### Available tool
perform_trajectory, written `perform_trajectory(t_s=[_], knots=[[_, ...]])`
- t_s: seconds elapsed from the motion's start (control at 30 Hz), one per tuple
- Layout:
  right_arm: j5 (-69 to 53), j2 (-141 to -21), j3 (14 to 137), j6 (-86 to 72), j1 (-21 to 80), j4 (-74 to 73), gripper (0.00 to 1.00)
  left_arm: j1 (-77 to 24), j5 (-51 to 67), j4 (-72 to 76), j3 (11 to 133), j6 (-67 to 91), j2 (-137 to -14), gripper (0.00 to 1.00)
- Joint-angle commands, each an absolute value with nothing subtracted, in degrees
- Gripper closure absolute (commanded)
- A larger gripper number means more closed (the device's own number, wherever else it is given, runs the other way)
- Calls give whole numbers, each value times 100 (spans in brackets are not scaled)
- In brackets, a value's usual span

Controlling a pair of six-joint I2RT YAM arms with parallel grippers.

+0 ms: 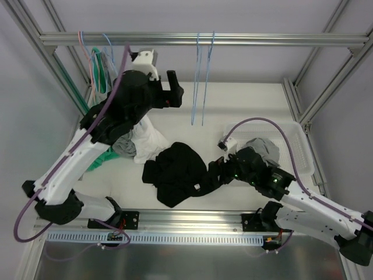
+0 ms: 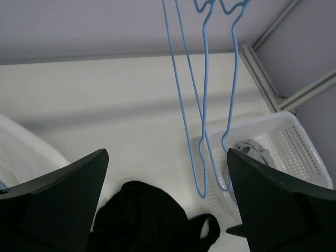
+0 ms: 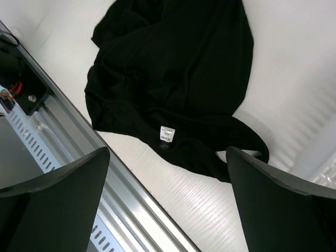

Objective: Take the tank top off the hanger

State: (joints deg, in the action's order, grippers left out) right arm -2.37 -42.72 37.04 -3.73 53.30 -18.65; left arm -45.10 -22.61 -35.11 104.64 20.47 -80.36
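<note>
The black tank top (image 1: 178, 172) lies crumpled on the white table, off any hanger; it also shows in the left wrist view (image 2: 142, 215) and the right wrist view (image 3: 173, 68), with its white label facing up. Two empty blue wire hangers (image 1: 201, 81) hang from the top rail, also seen in the left wrist view (image 2: 202, 115). My left gripper (image 1: 173, 92) is raised near the hangers, open and empty (image 2: 167, 173). My right gripper (image 1: 213, 173) is open and empty, low over the tank top's right edge (image 3: 168, 157).
A white basket (image 1: 298, 153) at the right holds a grey garment (image 1: 265, 149). White, grey and green clothes (image 1: 140, 143) hang from the rail at the left. More hangers (image 1: 96, 64) hang at the rail's left end. A metal rail (image 1: 192, 219) runs along the front.
</note>
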Motion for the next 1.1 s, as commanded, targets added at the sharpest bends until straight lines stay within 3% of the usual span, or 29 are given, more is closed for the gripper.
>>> perform_trajectory(t_s=[0.0, 0.13, 0.33, 0.5, 0.67, 0.9, 0.97, 1.0, 1.03, 1.07], knots=[[-80, -4945, 3954, -194, 5615, -1179, 1, -4605, -2373, -3323, 9898, 2039, -7261, 1], [1079, -5711, 4052, -70, 6151, -547, 1, -4605, -2215, -3033, 8846, 1802, -6225, 1], [1476, -7343, 4401, -53, 6670, 658, 1, -4614, -2733, -2786, 7543, 1574, -4748, 1], [1958, -8857, 5509, 264, 6838, 126, 1, -4623, -2654, -3092, 7199, 1687, -3922, 1], [2714, -10122, 6160, -560, 6855, -815, 1, -4623, -2672, -3322, 6926, 1714, -3866, 1], [2443, -10731, 5767, -993, 7031, -791, 4, -4623, -2514, -3393, 6970, 1731, -4148, 1], [2670, -10644, 5600, -1011, 7154, -633, 36, -4623, -2496, -3384, 6970, 1731, -4157, 1], [2881, -10383, 5381, -1046, 7294, -598, 73, -4632, -2496, -3384, 6952, 1731, -4166, 1], [3083, -10180, 5266, -1037, 7373, -528, 98, -4623, -2505, -3384, 6961, 1731, -4149, 1], [3468, -9943, 5152, -1037, 7435, -501, 100, -4623, -2540, -3384, 6952, 1731, -4131, 1]])
